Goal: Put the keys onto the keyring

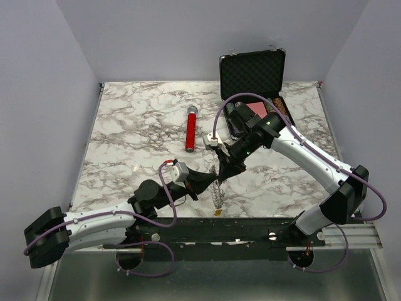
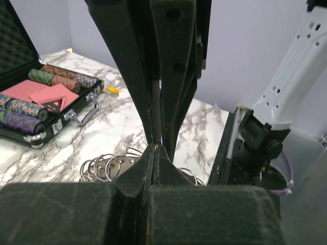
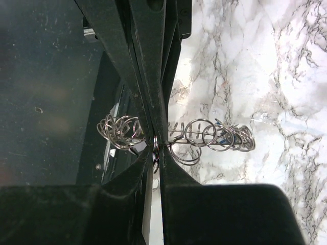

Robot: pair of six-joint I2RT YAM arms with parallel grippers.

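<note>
Behind the left claw [image 2: 155, 148], keyring [image 2: 110, 166] half hidden

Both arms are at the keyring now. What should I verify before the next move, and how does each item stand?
1. Left fingers closed: ok.
2. Right fingers closed: cannot tell; a thin gap shows between them.
3. Keyring at the meeting fingertips: ok, its rings spread to both sides.
4. Which arm's fingers hold the keyring: cannot tell.
5. A key in view to thread on: not ok, none shows in any view.
6. Microphone and chip case apart from the work spot: ok.
</note>
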